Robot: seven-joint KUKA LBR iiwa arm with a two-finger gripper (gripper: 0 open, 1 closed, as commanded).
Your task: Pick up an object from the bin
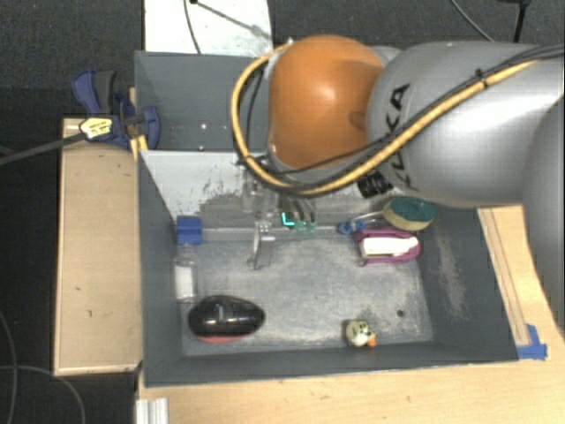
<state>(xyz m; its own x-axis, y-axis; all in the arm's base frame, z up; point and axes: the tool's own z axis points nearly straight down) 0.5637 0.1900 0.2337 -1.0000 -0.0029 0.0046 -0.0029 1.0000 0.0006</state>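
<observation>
Blue block [188, 230], over by the left wall of the bin [318, 290], is the thing lying nearest my gripper [262, 247], so I'm calling it the likeliest pick. That is my judgement, nothing firmer.

Progress report: nothing is lifted. My gripper hangs low over bare grey floor in the upper middle of the bin, apart from the block and touching nothing that I can make out. Whether it is spread or clenched I cannot tell; my own orange wrist cover sits above it and hides too much. So the whole job is ahead: line up over a thing, go down, close, raise.

Orientation now. The block looks nearly square from above, a touch wider than deep, its long side running left to right, edges roughly square to the bin walls. It looks to be lying flat.

Just below it lies a pale slim thing [184, 276], long axis running toward the front wall. Further options: a black mouse-shaped thing [226, 316] at the front left, lying left to right, a purple-and-white case [388, 247] on the right, and a small yellow-and-white toy [358, 332] at the front.
</observation>
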